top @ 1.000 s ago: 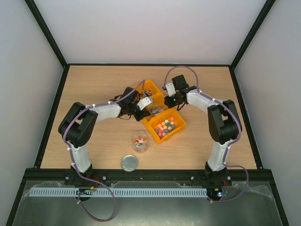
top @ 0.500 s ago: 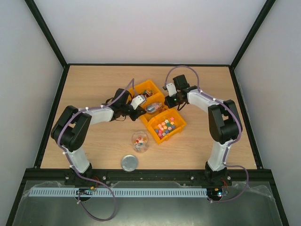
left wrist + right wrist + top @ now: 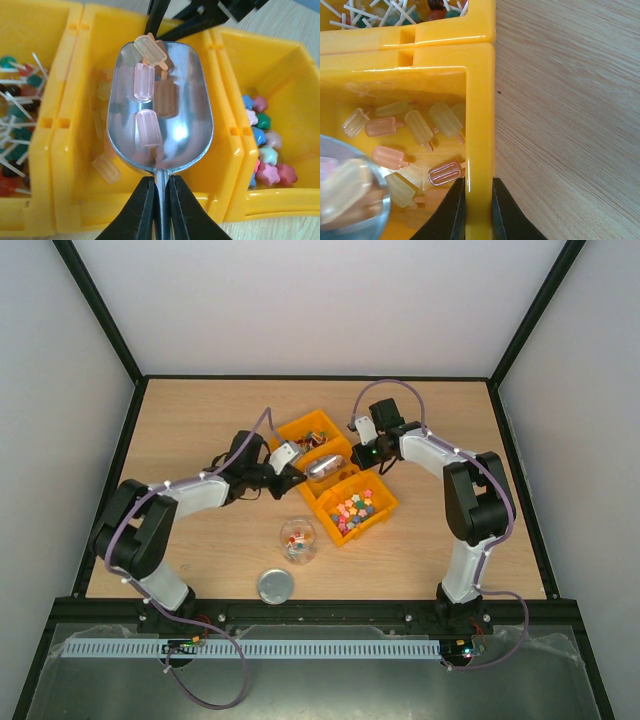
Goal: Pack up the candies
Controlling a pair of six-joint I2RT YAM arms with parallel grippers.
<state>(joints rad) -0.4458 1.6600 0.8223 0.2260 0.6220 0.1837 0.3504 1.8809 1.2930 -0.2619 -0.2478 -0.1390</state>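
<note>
While the left gripper (image 3: 160, 200) has its fingers pinched tight on the thin handle of the metal scoop (image 3: 186, 117), the bowl sits right over the middle bin (image 3: 90, 210), level and open side up. Riding in it are a few popsicle-shaped candies (image 3: 144, 82), pink and orange-ish, with one poking past the tip. More of the same kind are lying loose on the floor of the middle bin (image 3: 420, 127). The right gripper (image 3: 479, 210) is clamped on that bin's wall, one finger inside and one outside. The lollipop candies (image 3: 17, 95), red, green and dark with white sticks, are heaped in the yellow bin touching the middle bin on its far side (image 3: 315, 423). Touching its near side is a third yellow bin (image 3: 385, 502) holding pastel star-shaped pieces (image 3: 265, 145). From the top view, a small clear jar (image 3: 298, 540) stands nearer the arm bases than the middle bin, close to it, with a bit of red and white inside, though it's too small to tell more. A round metal lid (image 3: 275, 586) lies flat on the wooden table (image 3: 200, 420) just past the jar, further from the middle bin.
</note>
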